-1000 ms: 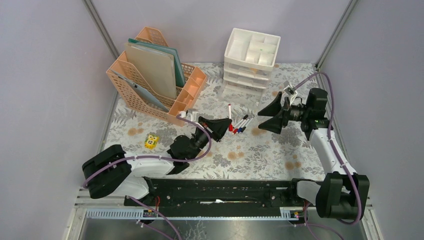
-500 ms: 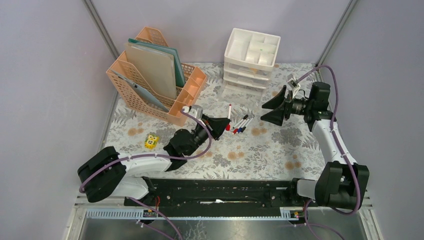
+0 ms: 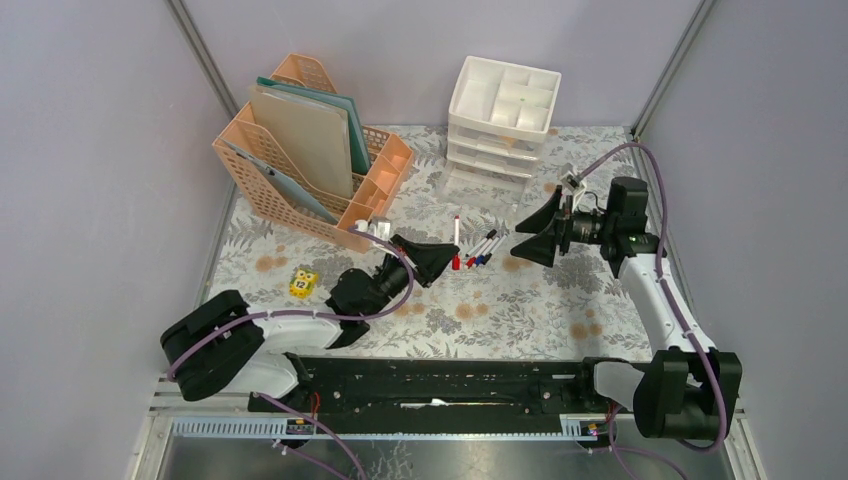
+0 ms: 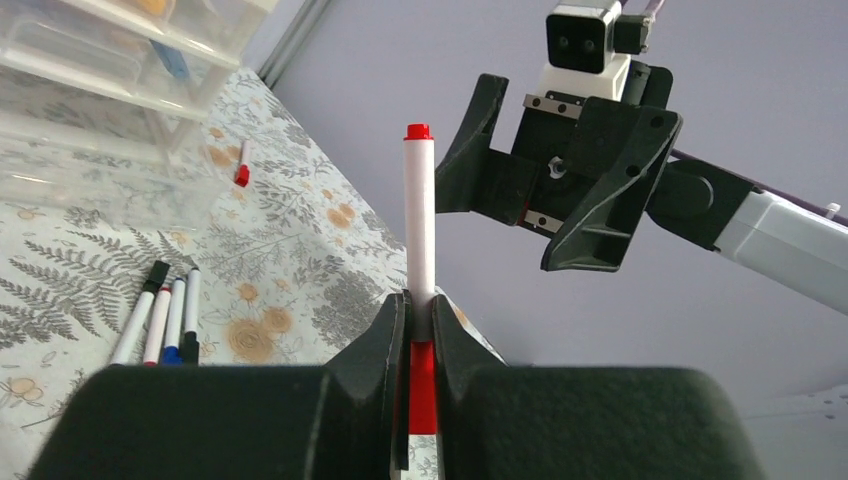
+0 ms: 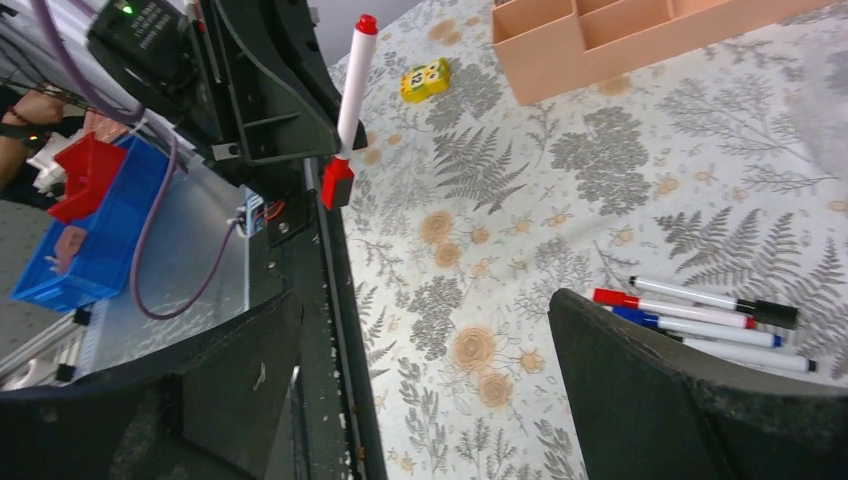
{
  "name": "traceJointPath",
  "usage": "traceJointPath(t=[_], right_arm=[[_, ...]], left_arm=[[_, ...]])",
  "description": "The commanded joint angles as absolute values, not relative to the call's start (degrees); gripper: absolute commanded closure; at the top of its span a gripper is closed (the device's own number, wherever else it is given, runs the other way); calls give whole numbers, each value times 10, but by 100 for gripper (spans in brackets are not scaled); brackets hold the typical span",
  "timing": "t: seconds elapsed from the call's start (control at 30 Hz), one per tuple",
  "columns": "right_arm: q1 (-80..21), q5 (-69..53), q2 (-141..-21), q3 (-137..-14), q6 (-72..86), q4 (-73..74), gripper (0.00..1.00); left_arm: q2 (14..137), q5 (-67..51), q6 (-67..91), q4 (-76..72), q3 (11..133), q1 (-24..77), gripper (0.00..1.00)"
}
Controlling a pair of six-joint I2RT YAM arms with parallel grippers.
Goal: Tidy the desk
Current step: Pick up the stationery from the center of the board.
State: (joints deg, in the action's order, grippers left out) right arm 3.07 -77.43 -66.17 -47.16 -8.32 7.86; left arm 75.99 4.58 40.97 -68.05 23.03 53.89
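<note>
I've got the left gripper point(image 4: 420, 312) clamped on a red-capped marker point(image 4: 419, 220) above the middle of the desk point(image 3: 500, 305), which spreads under both arms, and the right gripper point(image 3: 537, 232) gaping wide just across from it.

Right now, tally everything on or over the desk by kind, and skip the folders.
Rack: 1
Drawer unit: 1
Cube: 1
Markers: 6 (held marker in left gripper, bunch of 4, lone marker)
Total: 9
</note>
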Motion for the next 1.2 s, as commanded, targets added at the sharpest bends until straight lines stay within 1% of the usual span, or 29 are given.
traceJointPath(t=[0.0, 0.2, 0.47, 0.57, 0.63, 0.77, 0.87, 0.97, 1.1, 1.17], right_arm=[[3, -770, -651, -459, 29, -29, 0], [-55, -754, -644, -412, 164, -188, 0], [-79, -704, -647, -369, 368, -385, 0], [-90, -691, -646, -365, 388, -395, 1], [-96, -682, -644, -362, 393, -392, 4], [-111, -672, -647, -362, 378, -372, 19], [-119, -670, -652, -368, 359, -349, 35], [-125, -672, -656, -373, 350, -339, 54], [-127, -675, -657, -382, 326, -313, 82], [-127, -678, -657, -385, 315, -304, 94]], left_arm=[[775, 30, 451, -807, 207, 538, 100], [789, 69, 467, -863, 184, 548, 100], [832, 108, 447, -858, 229, 593, 100], [857, 120, 449, -858, 247, 606, 100], [874, 126, 451, -858, 261, 614, 100], [906, 131, 454, -863, 290, 624, 100], [922, 131, 456, -864, 302, 630, 100], [931, 133, 458, -864, 311, 631, 100], [937, 131, 460, -865, 313, 631, 100], [936, 126, 460, -867, 311, 631, 100]])
